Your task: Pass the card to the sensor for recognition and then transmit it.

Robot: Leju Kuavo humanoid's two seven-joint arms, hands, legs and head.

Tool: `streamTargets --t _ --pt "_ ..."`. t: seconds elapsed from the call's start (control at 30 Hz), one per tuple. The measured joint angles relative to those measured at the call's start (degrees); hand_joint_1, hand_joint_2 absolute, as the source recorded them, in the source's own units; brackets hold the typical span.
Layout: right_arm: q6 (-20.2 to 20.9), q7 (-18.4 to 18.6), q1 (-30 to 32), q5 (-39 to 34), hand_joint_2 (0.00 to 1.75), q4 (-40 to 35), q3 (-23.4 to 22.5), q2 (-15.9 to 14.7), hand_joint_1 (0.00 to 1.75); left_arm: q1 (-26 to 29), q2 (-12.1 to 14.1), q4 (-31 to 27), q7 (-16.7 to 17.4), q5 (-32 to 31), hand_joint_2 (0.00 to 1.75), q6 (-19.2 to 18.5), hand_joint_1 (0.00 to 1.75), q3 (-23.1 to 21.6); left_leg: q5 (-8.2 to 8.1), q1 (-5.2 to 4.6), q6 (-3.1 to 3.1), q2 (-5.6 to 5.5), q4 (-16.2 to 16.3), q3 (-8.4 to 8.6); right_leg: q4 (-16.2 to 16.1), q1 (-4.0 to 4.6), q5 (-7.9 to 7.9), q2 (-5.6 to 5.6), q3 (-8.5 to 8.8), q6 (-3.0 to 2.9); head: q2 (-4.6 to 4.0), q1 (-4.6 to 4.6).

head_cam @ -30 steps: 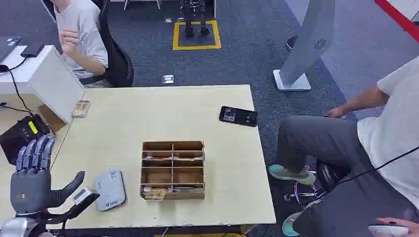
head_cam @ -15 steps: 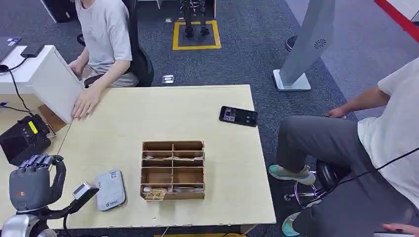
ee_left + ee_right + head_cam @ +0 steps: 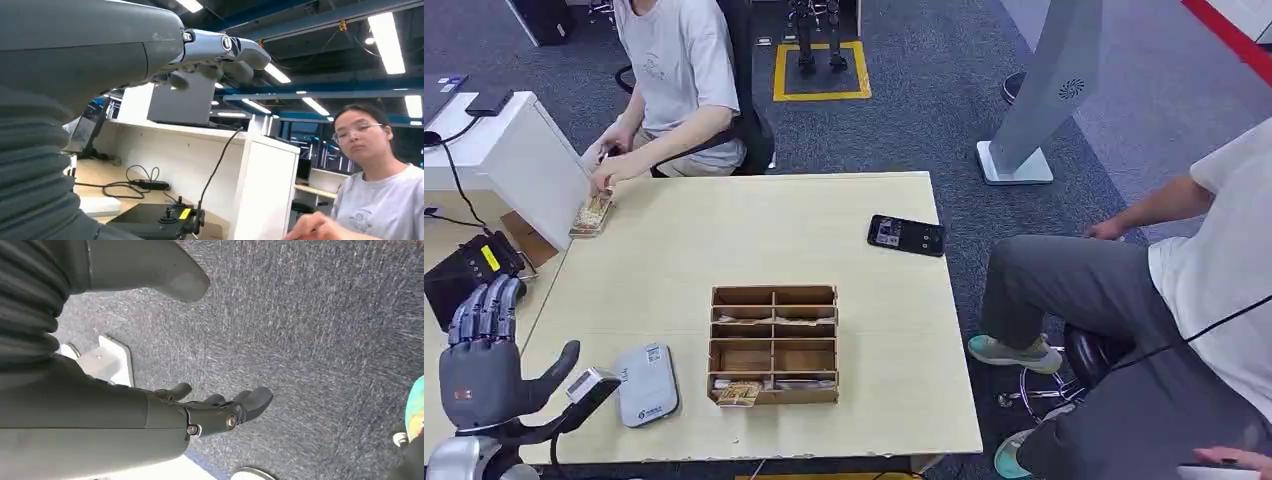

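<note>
bench (image 3: 864, 330): 1 | wooden compartment box (image 3: 774, 345): 1 | grey sensor (image 3: 646, 384): 1 | black phone (image 3: 906, 235): 1 | card pack (image 3: 590, 215): 1 | people: 2 | hand (image 3: 486, 365): 2

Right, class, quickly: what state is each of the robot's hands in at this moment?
Left hand: open, fingers spread upward, holding nothing.
Right hand: open, hanging over the carpet, holding nothing.

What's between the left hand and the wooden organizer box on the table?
In the head view, the grey card reader lies between the left hand and the wooden organizer box.
</note>
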Motion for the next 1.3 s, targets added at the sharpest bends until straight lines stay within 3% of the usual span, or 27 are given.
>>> streamTargets --t 1.13,1.17,1.3 --pt "-0.44 0.13 0.43 0.0 1.75 0.46 4.52 0.46 0.0 -1.24 -0.57 1.4 0.28 0.57 0.0 0.26 0.0 0.37 0.0 0.0 0.0 0.0 0.0 0.0 0.0 0.0 0.0 0.0 0.0 0.0 0.0 0.0" --pt "-0.44 0.09 0.43 0.0 1.75 0.46 4.52 0.48 0.0 -1.44 -0.63 1.57 0.28 0.44 1.75 0.26 0.0 0.37 0.0 0.0 0.0 0.0 0.0 0.0 0.0 0.0 0.0 0.0 0.0 0.0 0.0 0.0" --pt "-0.39 0.3 0.48 0.02 1.75 0.48 4.92 0.57 0.0 -1.78 -0.96 2.4 0.53 -0.46 1.75 0.28 0.0 0.37 0.0 0.0 0.0 0.0 0.0 0.01 0.0 0.0 0.0 0.0 0.01 0.0 0.0 0.0"
